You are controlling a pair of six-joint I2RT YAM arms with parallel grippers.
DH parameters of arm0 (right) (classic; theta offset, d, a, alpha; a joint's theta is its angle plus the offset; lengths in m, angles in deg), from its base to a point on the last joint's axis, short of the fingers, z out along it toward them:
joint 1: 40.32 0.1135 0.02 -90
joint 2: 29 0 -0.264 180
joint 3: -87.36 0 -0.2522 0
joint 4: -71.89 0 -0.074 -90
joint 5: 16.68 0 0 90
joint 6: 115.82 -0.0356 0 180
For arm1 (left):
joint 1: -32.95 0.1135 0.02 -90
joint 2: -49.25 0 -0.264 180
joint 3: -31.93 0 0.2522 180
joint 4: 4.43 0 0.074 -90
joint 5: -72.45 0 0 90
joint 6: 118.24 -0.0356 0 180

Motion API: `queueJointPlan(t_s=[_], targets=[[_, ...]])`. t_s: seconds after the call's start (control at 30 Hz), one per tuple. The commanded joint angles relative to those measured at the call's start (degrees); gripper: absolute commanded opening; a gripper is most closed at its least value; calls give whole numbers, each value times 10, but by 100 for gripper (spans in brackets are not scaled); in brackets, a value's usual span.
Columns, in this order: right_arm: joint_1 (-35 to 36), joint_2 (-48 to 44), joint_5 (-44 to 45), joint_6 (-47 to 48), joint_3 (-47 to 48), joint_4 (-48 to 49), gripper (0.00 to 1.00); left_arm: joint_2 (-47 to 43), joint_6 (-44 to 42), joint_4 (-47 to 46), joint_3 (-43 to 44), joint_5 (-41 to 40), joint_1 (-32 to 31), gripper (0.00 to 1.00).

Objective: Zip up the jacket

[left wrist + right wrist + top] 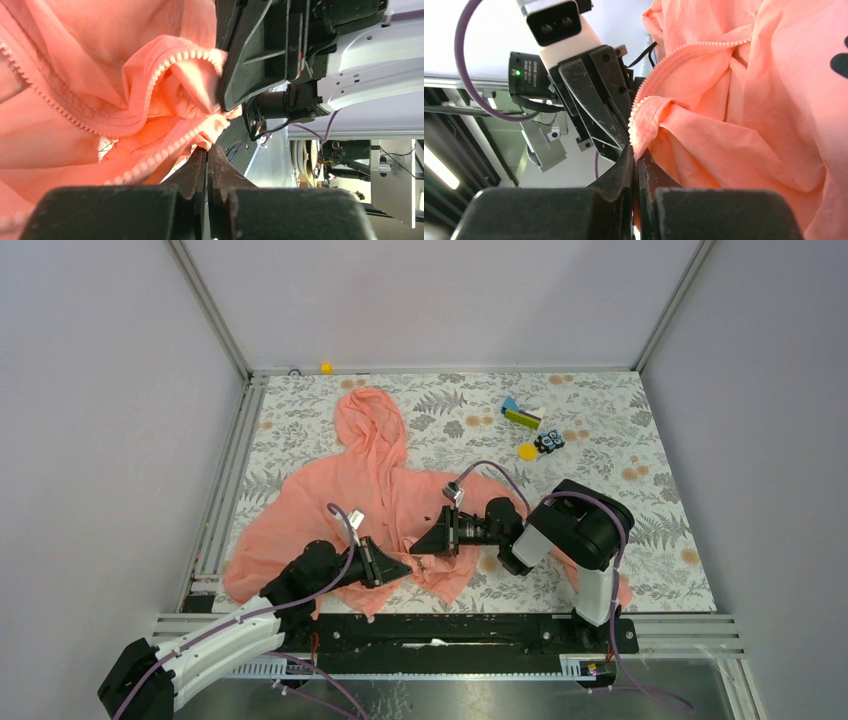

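Note:
The salmon-pink hooded jacket lies spread on the patterned table, hood toward the back. Its front is open and both zipper edges show their teeth in the left wrist view and the right wrist view. My left gripper is shut on the jacket's lower front edge. My right gripper faces it a few centimetres away and is shut on the other zipper edge. The two grippers nearly meet over the jacket's hem. The zipper slider is not visible.
Small toys sit at the back right: a green and blue block, a yellow disc and a dark blue piece. A yellow ball lies beyond the table's back edge. Metal rails border the left and front.

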Motion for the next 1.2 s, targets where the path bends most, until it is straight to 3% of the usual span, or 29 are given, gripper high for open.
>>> queueJointPlan(t_s=[0.0,0.2,0.4,0.53,0.9,1.07,1.1,1.17], targets=[[-1,8,18,-59,23,91,0,3,-26,17,-11,18,0,0],[-1,8,39,-106,30,93,0,3,-31,22,-11,14,0,0],[-2,12,20,-144,43,94,0,2,-53,123,31,-24,0,0],[-4,14,17,-157,49,94,0,-2,-57,140,41,-44,-14,0],[-6,26,29,-184,80,96,0,173,-112,212,149,-151,-96,0],[-7,22,24,-173,56,96,0,138,-88,205,139,-177,-97,0],[-8,22,23,-169,49,96,0,118,-80,206,132,-176,-97,1],[-10,25,20,-162,35,96,0,77,-61,206,114,-176,-96,16]])
